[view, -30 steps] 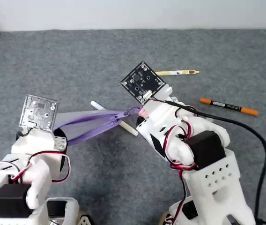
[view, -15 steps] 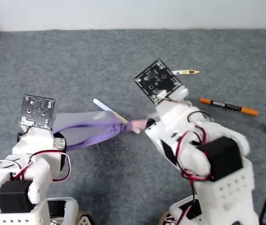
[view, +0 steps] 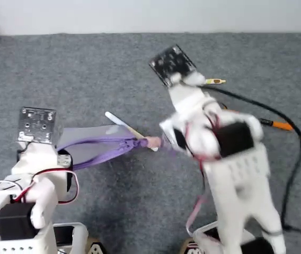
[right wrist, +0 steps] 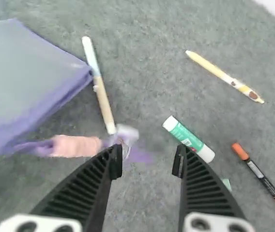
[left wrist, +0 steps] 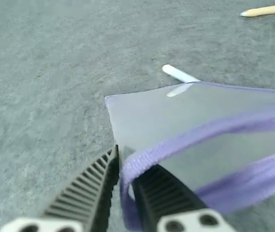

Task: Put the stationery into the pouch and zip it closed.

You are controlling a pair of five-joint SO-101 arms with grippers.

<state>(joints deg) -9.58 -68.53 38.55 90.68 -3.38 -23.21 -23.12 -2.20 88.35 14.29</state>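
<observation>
Both arms: white 3D-printed shells.
Left arm (view: pixel 34 182): blk left servo (view: pixel 12 225) low on the body, red/blk/wht wires (view: pixel 55 173) looped on the side, silver cam PCB (view: pixel 36 126) w/ corner holes.
Right arm (view: pixel 240 185): blk right servo (view: pixel 235 138), red wires (view: pixel 193 143), dark PCB (view: pixel 173 64), thick blk cable (view: pixel 299 145), rows of holes in the shell.
Left gripper (left wrist: pixel 123 162) & right gripper (right wrist: pixel 147 155): blk ribbed fingers, white mounts w/ screw holes.

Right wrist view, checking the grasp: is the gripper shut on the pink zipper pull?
No, the gripper is open; the pink zipper pull lies beside it.
</observation>
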